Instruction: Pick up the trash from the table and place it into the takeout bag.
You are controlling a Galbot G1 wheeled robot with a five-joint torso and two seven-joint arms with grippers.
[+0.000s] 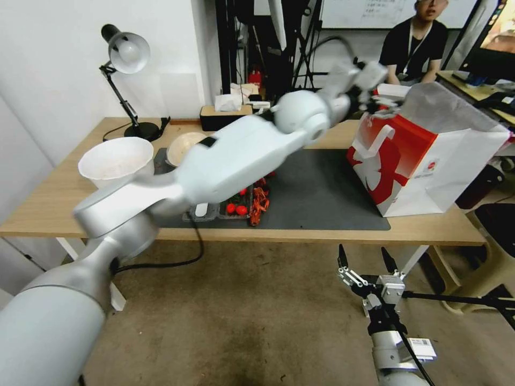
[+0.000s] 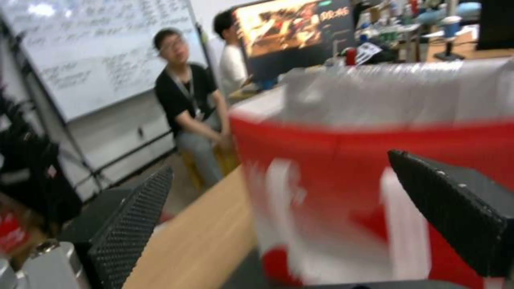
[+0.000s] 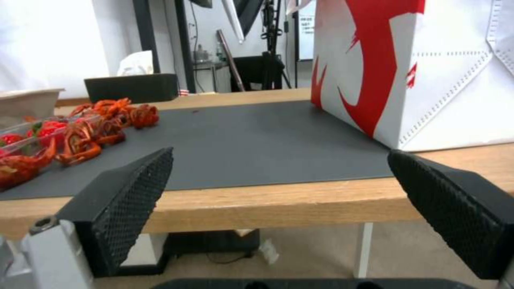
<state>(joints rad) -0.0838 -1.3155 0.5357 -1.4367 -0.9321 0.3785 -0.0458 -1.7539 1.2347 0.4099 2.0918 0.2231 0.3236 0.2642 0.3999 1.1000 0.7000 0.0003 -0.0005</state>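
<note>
Head view, left to right. A desk lamp (image 1: 126, 53) stands at the table's (image 1: 48, 203) far left corner. Near it on the wood sits a white bowl (image 1: 115, 161), with a beige bowl (image 1: 185, 146) just beside it at the edge of the grey mat (image 1: 316, 193). In front of the beige bowl, a clear tray (image 1: 236, 206) of red food scraps lies on the mat, partly hidden by the left arm. That arm reaches from lower left across the table to the upper right; the left gripper (image 1: 383, 102) hangs at the top rim of the bag (image 1: 424, 161), at its far corner. In the left wrist view its fingers (image 2: 128, 224) stand apart with nothing between them, and the bag's red front lies close ahead. The bag stands upright at the mat's right end, partly on the wood. The right gripper (image 1: 366, 264) waits low, before the table's near edge and off it; its fingers (image 3: 126, 200) are spread wide and empty, pointing at the mat and bag.
</note>
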